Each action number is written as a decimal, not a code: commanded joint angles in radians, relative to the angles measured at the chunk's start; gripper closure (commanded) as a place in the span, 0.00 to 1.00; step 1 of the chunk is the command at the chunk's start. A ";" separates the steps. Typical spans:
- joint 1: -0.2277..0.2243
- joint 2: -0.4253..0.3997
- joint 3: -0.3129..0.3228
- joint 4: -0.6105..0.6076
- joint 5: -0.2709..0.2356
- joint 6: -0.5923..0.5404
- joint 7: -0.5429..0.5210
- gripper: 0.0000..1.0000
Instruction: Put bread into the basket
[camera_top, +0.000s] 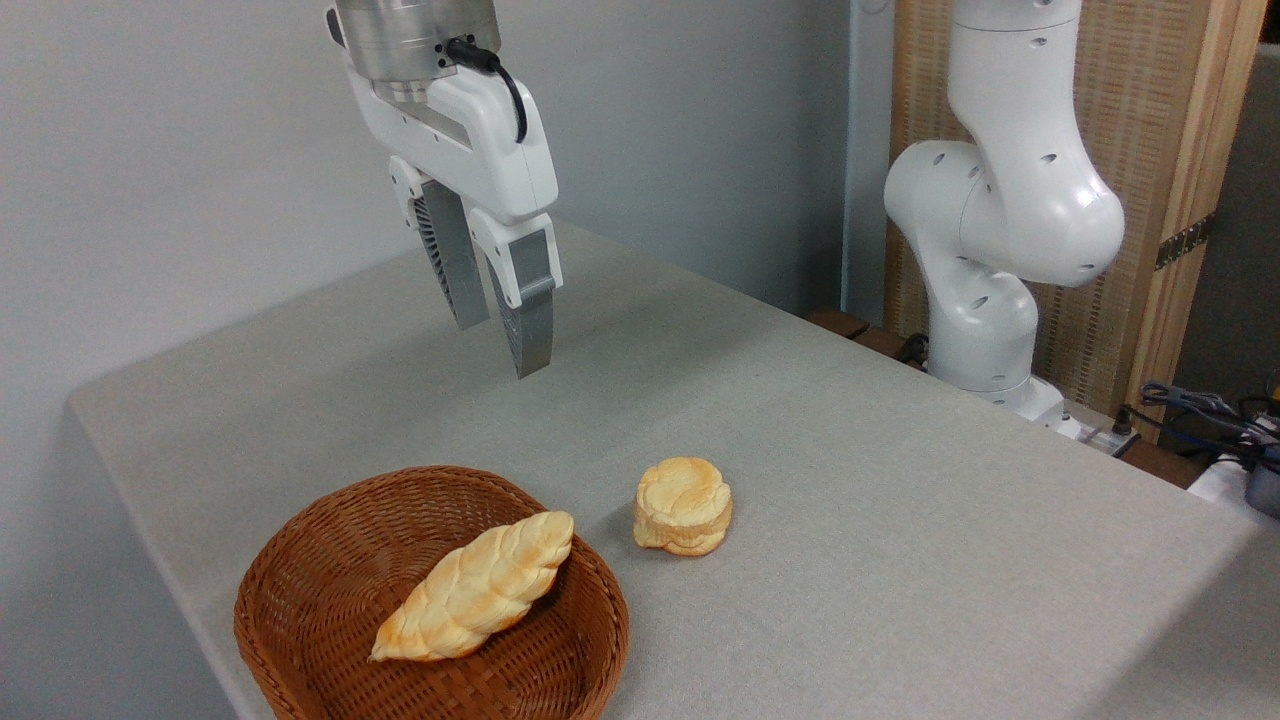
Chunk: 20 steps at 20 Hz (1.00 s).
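The white two-finger gripper (505, 345) with grey ribbed fingers hangs in the air, well above the table and behind the bun. Its fingers stand fully open, with a wide gap between them, and they hold nothing.

The small round knotted bun (683, 505), pale yellow on top and orange-brown around its lower edge, sits flat on the grey cloth-covered table (900, 500). It is just to the right of the basket, near its rim but not touching it. It looks light and soft, like foam or real bread, so I judge that it will squash a little under pressure and will not slip easily. Its shape is squat with rather straight sides, so the best place to hold it seems to be across the middle of the sides, from above, with the fingers fully open as they are now. A gentle squeeze should be enough; a hard one may deform it.

The round shallow brown woven wicker basket (300, 590) lies to the left of the bun. A long braided pale golden loaf (480, 588) already lies across it, from the middle to its right side. Free room for the bun remains mostly in the left and back part.
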<state>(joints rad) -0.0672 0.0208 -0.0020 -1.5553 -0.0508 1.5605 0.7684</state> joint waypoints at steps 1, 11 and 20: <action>-0.002 0.005 0.005 0.020 0.005 -0.027 0.012 0.00; 0.000 -0.002 0.005 0.009 0.005 -0.028 0.012 0.00; 0.027 -0.133 0.005 -0.219 0.014 0.048 0.015 0.00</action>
<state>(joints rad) -0.0411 -0.0194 -0.0016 -1.6303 -0.0502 1.5542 0.7685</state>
